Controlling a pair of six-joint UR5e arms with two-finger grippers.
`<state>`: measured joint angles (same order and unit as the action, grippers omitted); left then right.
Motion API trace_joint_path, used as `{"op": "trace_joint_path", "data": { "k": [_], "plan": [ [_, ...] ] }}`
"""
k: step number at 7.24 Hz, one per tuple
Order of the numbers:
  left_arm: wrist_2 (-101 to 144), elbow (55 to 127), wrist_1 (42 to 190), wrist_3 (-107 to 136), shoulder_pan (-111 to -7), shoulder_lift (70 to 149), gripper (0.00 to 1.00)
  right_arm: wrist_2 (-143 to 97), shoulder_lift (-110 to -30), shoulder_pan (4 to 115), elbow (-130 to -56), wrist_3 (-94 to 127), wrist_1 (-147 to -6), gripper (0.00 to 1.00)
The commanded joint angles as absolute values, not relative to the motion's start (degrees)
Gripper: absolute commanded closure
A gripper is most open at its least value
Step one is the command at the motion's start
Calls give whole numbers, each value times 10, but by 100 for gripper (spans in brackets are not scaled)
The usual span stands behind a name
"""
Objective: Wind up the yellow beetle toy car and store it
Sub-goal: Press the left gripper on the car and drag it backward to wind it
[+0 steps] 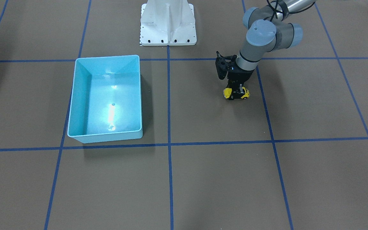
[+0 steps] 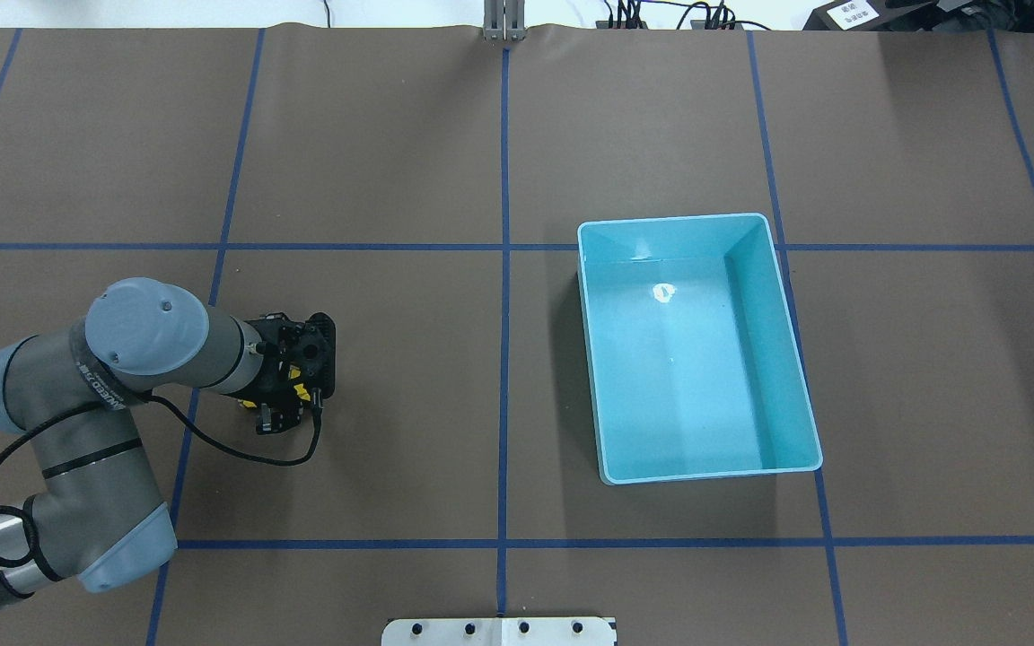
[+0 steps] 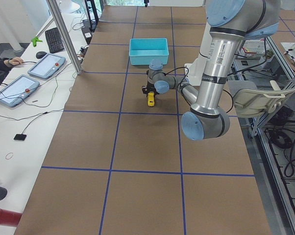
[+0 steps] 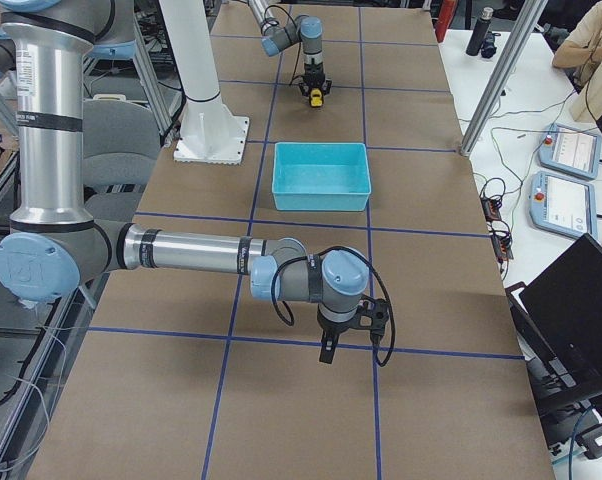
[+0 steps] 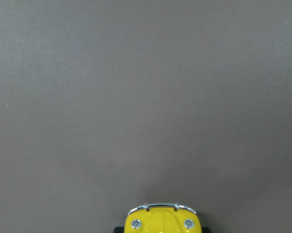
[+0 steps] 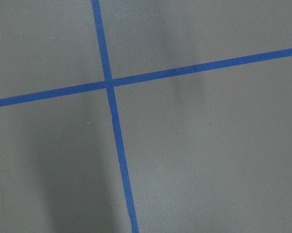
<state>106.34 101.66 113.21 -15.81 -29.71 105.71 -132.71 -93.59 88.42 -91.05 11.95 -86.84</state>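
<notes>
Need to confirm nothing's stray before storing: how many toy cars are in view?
1. The yellow car is right under the left gripper, well apart from the blue bin. None shows inside the bin, and no other car shows on the table.

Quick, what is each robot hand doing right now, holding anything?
Left gripper: jaws closed on the yellow beetle toy car.
Right gripper: open and empty, above the table.
</notes>
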Motion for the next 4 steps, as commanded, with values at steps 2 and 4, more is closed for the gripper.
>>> {"op": "trace_joint_path", "data": {
  "k": [2, 4],
  "plan": [
    [1067, 1024, 1144, -161, -299, 1034, 76, -1327, -935, 884, -911, 120, -868, 0],
    [1073, 1027, 1188, -163, -302, 1002, 75, -1328, -935, 884, -911, 120, -868, 0]
  ]
}}
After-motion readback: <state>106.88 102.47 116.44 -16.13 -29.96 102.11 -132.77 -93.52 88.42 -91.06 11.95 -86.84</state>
